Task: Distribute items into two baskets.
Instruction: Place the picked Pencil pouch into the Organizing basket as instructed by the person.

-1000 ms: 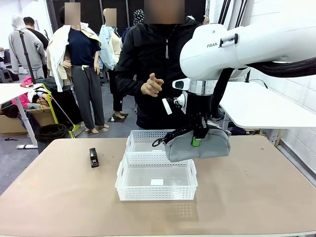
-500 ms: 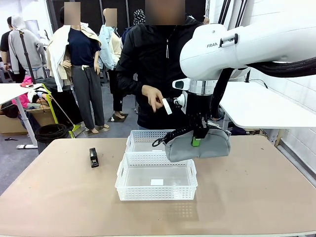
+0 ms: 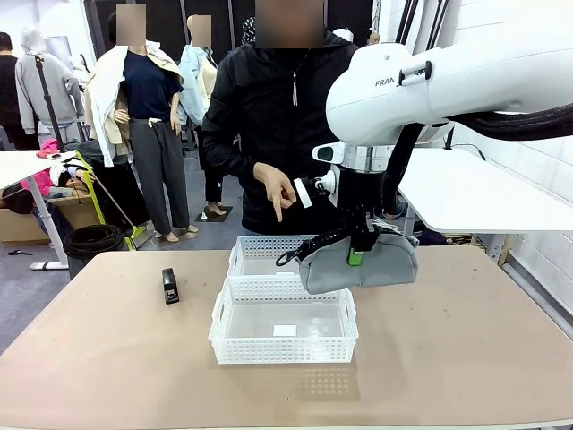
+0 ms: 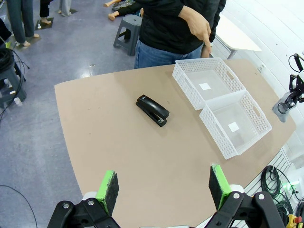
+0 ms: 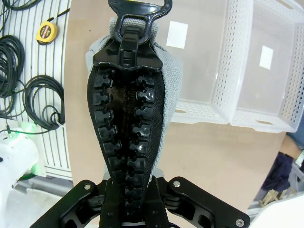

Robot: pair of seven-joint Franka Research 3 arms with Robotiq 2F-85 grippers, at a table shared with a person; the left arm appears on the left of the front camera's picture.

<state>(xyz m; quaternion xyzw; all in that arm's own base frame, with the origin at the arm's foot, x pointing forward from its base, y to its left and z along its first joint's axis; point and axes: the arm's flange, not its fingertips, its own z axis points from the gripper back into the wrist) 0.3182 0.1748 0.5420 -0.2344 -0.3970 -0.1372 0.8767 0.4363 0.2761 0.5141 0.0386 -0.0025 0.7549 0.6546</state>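
Hanging above baskets: grey black-zippered pouch clamped in right gripper; left gripper apart.

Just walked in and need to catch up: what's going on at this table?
The right gripper holds a grey pouch in the air by the near basket and far basket. The person's hand points down toward the far one. A black stapler lies on the table; the left gripper hangs open high above it.

Tan worktable central. Grey floor at 8 o'clock. White side table at 3 o'clock; white brick wall at 1 o'clock.
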